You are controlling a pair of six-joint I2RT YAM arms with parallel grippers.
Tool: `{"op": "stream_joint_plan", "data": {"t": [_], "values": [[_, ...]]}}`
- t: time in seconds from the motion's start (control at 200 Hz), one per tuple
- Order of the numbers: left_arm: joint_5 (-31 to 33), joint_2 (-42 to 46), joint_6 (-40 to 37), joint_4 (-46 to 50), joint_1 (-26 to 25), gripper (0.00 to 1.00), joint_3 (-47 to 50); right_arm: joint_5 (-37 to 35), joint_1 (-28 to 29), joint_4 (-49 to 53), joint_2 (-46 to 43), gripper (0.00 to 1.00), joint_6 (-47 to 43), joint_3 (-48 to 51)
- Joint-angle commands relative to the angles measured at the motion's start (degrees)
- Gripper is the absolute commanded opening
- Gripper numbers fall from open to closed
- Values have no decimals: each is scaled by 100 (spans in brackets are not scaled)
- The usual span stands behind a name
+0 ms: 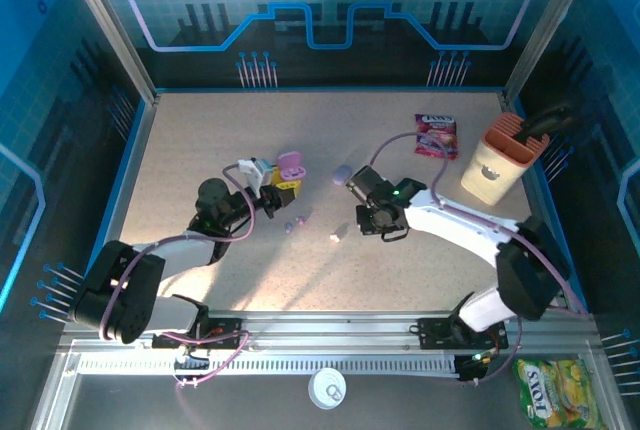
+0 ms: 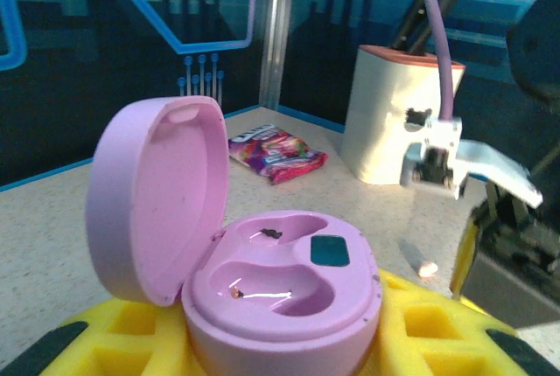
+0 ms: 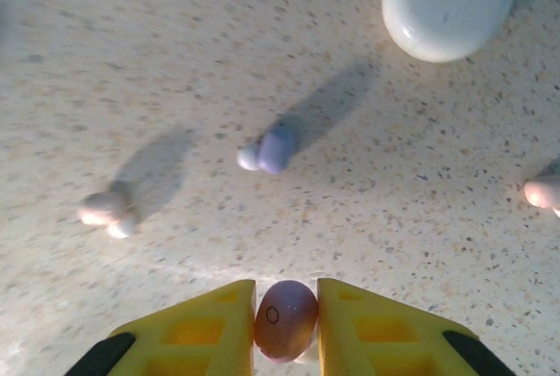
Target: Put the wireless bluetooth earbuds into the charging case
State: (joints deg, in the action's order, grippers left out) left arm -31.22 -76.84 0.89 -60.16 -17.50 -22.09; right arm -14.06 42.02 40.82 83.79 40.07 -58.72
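The earbud (image 3: 285,319) is pinched between the yellow tips of my right claw (image 3: 285,304), which is closed on it, low over the table (image 3: 175,61) at mid-scene. It hangs clear of the surface. To its left, my left claw (image 2: 280,341) grips the pink case (image 2: 289,275), lid (image 2: 153,192) up and both wells bare.

The bud is smooth and round and I hold it only at the very tips, so it could squirt out or twist on the way across. If it twists, it may perch on a well's rim instead of seating. Pressing down could rock the case or knock the lid shut.

The bud's lower end is cut off, so I cannot tell its facing or which well suits it. A dark speck (image 2: 270,234) in the far well is unreadable. A purple earbud (image 3: 267,150) lies loose beyond.
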Motion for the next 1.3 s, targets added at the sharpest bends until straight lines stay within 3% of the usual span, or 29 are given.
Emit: {"op": "stream_joint_plan", "data": {"t": [0.0, 0.325, 0.85, 1.291], "values": [[-278, -24, -321, 24, -192, 35, -163, 692, -135, -322, -541, 22, -459, 97], [-342, -36, -1156, 1050, -978, 35, -541, 1981, -631, -742, -1708, 21, -1126, 17], [-1438, -477, -774, 1046, -1339, 34, -1006, 4002, -933, -1535, -1918, 21, -1657, -127], [-1723, -517, -452, 770, -1345, 34, -1036, 4246, -934, -1746, -1561, 21, -1714, -141]]}}
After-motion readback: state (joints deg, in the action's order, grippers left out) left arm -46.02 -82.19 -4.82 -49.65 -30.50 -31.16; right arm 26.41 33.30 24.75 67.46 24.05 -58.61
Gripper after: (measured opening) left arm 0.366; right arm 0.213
